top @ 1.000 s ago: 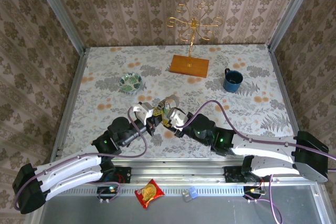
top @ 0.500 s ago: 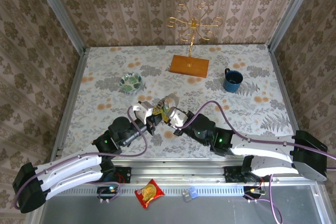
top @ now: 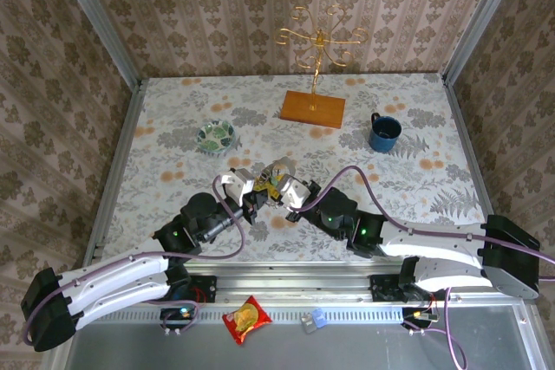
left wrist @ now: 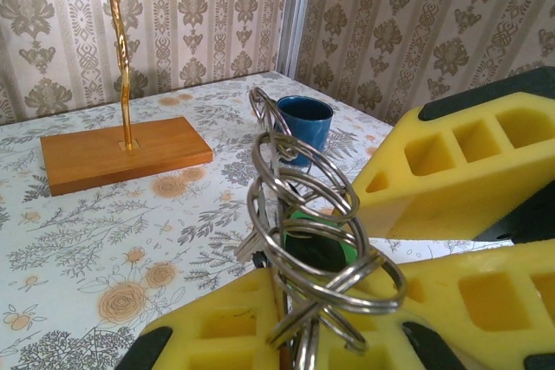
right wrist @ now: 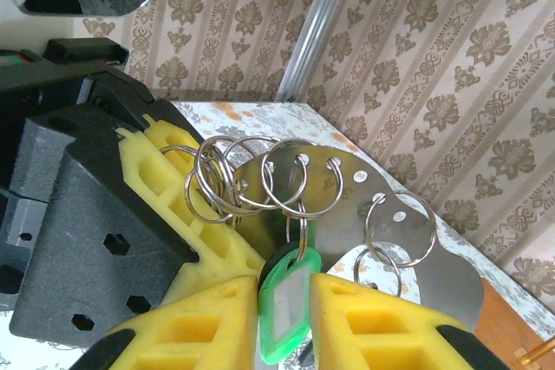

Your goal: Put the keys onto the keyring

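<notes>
We see: left gripper (left wrist: 323, 322) clamped on keyring (left wrist: 299, 214), to steady it | right gripper (right wrist: 286, 322) closing around green key tag (right wrist: 284, 294) (probably for threading)

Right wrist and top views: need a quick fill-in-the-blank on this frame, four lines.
The tag between the fingers of the right gripper is ___.
The left gripper is shut on a bunch of metal ___.
The mug at far right is dark ___.
The gold wire stand rises from a ___ base.
Missing: green; rings; blue; wooden.
</notes>
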